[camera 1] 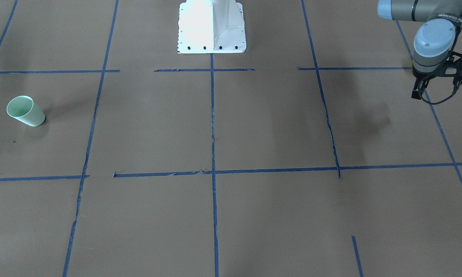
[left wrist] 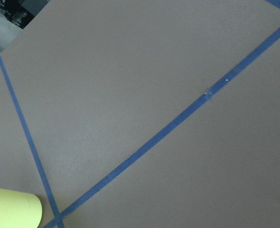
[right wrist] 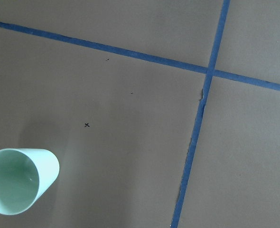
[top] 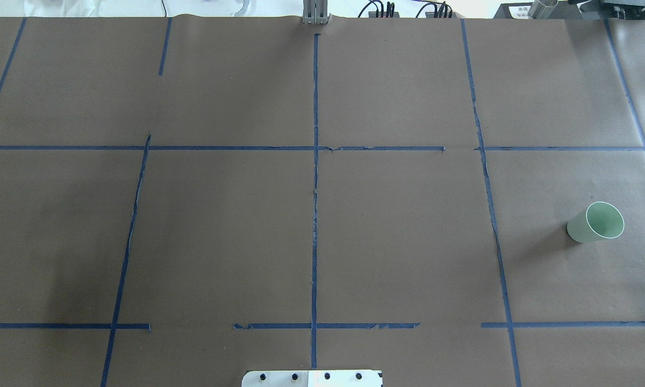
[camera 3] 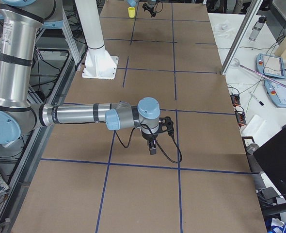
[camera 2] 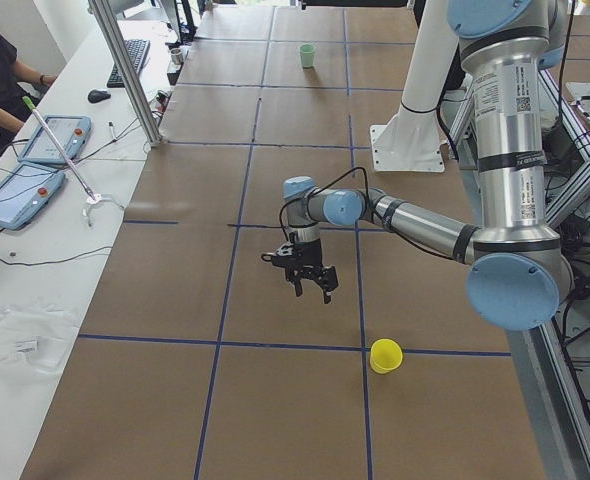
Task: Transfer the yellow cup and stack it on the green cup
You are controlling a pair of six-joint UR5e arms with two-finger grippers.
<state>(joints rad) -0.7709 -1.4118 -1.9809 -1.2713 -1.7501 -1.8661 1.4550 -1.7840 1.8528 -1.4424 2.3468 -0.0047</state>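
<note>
Surface: brown paper is covering the surface (top: 220,231), and blue tape lines (top: 315,215) are dividing it into rectangles.
Yellow cup: the yellow cup (camera 2: 386,355) is standing upright, rim up, at the robot's far left, just beside a tape crossing and outside the overhead view.
Left end effector: the left end effector (camera 2: 311,288) is hanging above the paper near the yellow cup but apart from it. Its fingers are spread and holding nothing.
Green cup: the green cup (top: 595,222) is standing upright, rim up, on the robot's right side, well apart from the yellow cup.
Right end effector: the right end effector (camera 3: 155,141) is hovering near the green cup. I cannot tell whether it is open or closed, as it shows only in the side view.
Handling: the yellow cup is looking light, thin-walled and smooth, so it is likely flexing under a hard squeeze and sliding along its taper. A gentle hold at the rim, 1 finger inside and 1 outside, is looking safest.
Stacking: both cups are looking alike in size and taper, so nesting is probably needing a level, centred descent.
Count: 1 yellow cup, 1 green cup, 2 arms, 2 end effectors.
</note>
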